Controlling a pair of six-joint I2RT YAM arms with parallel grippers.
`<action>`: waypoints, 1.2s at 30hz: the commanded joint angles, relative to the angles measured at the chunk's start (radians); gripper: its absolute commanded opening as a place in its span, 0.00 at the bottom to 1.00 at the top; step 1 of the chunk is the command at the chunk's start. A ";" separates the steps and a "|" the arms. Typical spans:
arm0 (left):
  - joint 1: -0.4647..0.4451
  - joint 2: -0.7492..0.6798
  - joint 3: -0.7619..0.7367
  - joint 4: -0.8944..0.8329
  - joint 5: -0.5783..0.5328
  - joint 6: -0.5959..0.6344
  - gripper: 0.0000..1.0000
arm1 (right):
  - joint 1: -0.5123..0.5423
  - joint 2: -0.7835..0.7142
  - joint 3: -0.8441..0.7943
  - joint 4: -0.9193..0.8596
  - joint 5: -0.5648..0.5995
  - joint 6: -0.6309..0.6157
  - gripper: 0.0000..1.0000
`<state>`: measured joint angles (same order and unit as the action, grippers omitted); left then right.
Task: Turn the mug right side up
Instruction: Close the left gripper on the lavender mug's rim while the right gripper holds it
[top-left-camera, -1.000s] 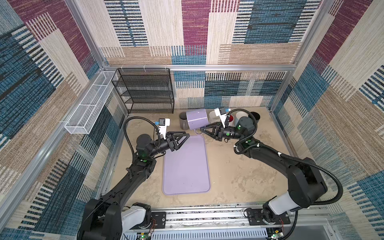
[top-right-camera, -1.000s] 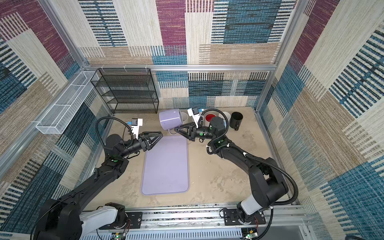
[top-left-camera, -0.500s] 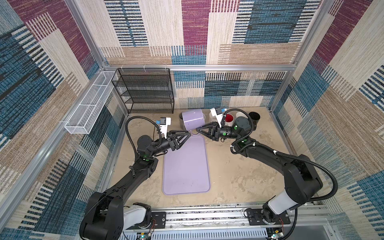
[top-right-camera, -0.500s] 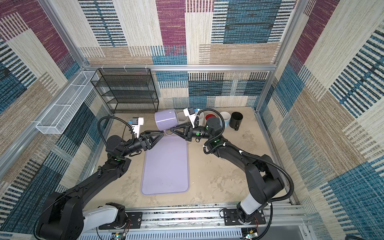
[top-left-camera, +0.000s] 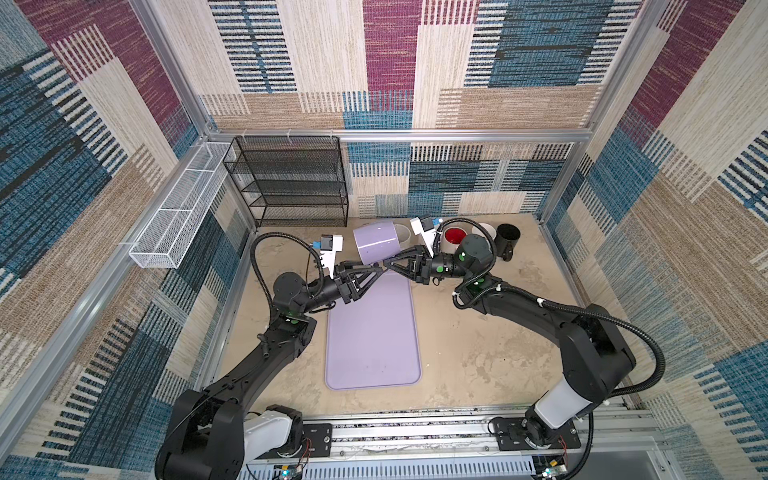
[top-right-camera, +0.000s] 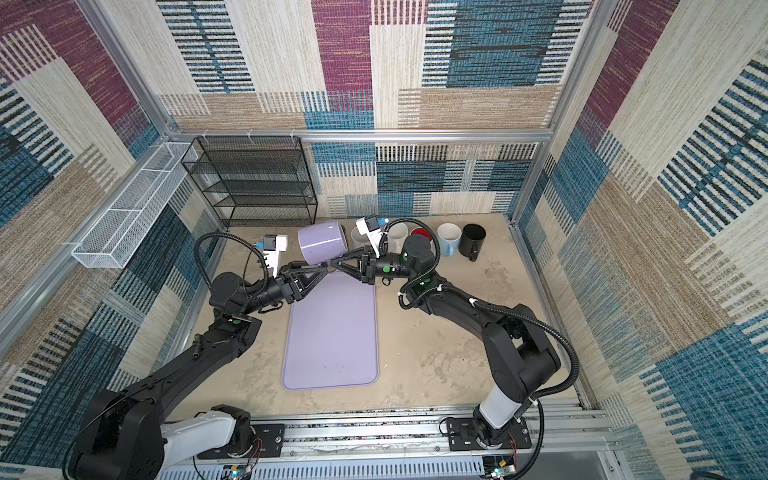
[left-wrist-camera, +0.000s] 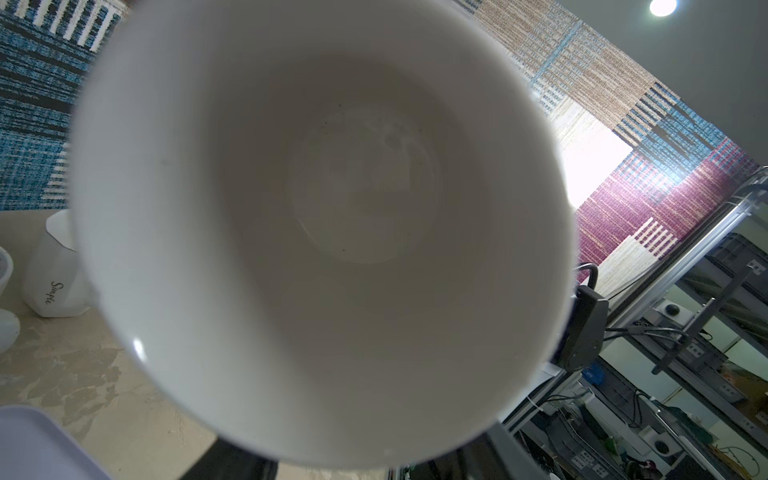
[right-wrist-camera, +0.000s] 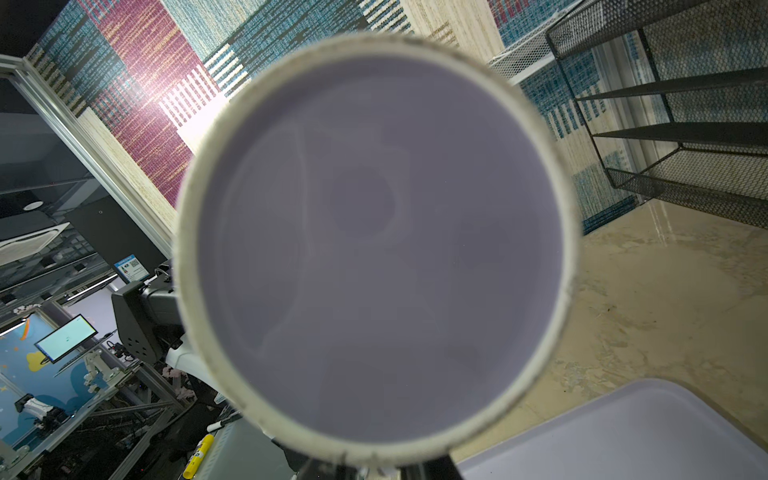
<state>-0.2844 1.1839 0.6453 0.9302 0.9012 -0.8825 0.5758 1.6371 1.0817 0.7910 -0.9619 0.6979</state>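
Both arms stretched inward; right claw (top-left-camera: 387, 264) clamps sideways mug (top-left-camera: 376, 245); left claw (top-left-camera: 374, 272) spread.

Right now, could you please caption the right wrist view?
Purple base of the mug fills the frame, tray and rack behind.

Your mug (top-left-camera: 378, 247), at the tray's (top-left-camera: 372, 332) far end, looks like glossy lavender ceramic, glazed white inside, with a rough bare foot ring (right-wrist-camera: 183, 270). The tray is smooth matt plastic. Behind the tray, the shelf (top-left-camera: 291, 183) is black metal mesh. Around the tray, the tabletop (top-left-camera: 478, 353) looks matt and mottled like stone.
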 joint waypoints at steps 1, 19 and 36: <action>-0.002 -0.006 0.000 0.061 -0.001 0.002 0.60 | 0.007 0.003 0.012 0.079 -0.019 -0.001 0.00; -0.001 -0.030 -0.025 0.088 -0.085 0.002 0.54 | 0.041 0.002 -0.042 0.132 0.042 0.022 0.00; -0.001 -0.038 -0.042 0.120 -0.123 -0.012 0.47 | 0.055 0.006 -0.065 0.177 0.061 0.037 0.00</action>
<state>-0.2855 1.1515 0.6014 0.9524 0.8135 -0.8867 0.6289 1.6474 1.0183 0.9279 -0.8829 0.7280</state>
